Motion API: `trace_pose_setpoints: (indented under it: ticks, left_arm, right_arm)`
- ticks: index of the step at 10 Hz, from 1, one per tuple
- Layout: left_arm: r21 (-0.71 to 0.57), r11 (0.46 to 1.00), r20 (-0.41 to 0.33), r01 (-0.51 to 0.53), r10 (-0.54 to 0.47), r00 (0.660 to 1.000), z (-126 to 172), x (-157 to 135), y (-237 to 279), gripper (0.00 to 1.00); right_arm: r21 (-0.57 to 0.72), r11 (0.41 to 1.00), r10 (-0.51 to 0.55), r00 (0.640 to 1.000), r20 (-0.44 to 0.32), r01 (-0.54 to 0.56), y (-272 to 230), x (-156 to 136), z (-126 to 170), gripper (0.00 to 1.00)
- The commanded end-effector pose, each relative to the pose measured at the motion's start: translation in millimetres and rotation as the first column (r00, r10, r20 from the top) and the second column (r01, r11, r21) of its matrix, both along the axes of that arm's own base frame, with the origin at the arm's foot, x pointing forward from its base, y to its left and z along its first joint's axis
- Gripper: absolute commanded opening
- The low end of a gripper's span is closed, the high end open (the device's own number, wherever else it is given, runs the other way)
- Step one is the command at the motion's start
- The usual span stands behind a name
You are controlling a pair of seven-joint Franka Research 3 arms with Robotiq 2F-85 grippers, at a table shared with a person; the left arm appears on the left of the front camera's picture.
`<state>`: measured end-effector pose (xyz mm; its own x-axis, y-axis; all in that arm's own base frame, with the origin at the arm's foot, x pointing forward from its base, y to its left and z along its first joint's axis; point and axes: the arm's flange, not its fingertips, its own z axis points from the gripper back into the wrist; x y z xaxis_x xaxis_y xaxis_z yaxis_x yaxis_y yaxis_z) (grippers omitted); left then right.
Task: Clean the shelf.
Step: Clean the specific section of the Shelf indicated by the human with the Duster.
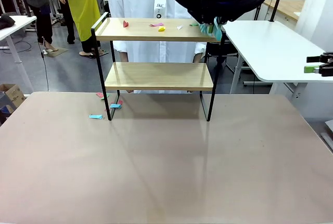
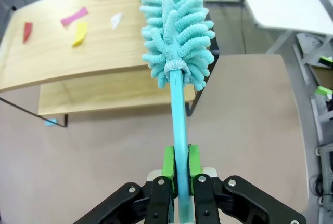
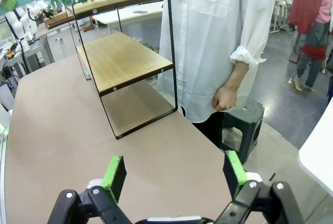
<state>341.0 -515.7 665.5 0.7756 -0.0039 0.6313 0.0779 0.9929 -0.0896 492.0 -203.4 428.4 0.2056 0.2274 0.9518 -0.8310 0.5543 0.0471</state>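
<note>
While the left gripper (image 2: 180,156) is clamped shut on the teal handle of a fluffy duster (image 2: 177,26), the shelf (image 2: 62,63) sits ahead of and below its fingers: two pale wooden boards in a thin black frame. The duster head is over one end of the top board, and coloured paper scraps (image 2: 79,33) lie farther along it. The right gripper (image 3: 174,174) is spread wide, holding nothing, and the shelf stands well ahead of it.

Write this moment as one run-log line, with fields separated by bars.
left gripper: shut on duster | duster: over shelf top board | coloured scraps: on top board | right gripper: open
</note>
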Motion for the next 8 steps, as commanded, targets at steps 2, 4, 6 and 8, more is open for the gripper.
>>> trace_pose_setpoints:
  ticks: [2, 4, 6, 8]
  left_arm:
    - [-0.047, 0.999, -0.084, 0.019, -0.023, 0.996, -3.6, 5.7, 6.5, 0.13]
    - [-0.034, 0.999, -0.062, -0.002, 0.0, 0.998, -6.2, 5.2, -0.5, 0.13]
    - [-0.043, 0.999, -0.079, -0.011, 0.007, 0.997, -6.8, 8.4, 1.5, 0.13]
    - [0.013, 0.999, -0.104, -0.039, 0.04, 0.994, -3.9, 11.8, 13.3, 0.13]
  right_arm:
    - [-0.003, 1.0, 0.001, 1.0, 0.006, -0.001, 1.5, 0.1, 2.9, 1.0]
    - [-0.003, 1.0, 0.001, 1.0, 0.006, -0.001, 1.5, 0.1, 2.9, 1.0]
    - [-0.003, 1.0, 0.001, 1.0, 0.006, -0.001, 1.5, 0.1, 2.9, 1.0]
    - [-0.003, 1.0, 0.001, 1.0, 0.006, -0.001, 1.5, 0.1, 2.9, 1.0]
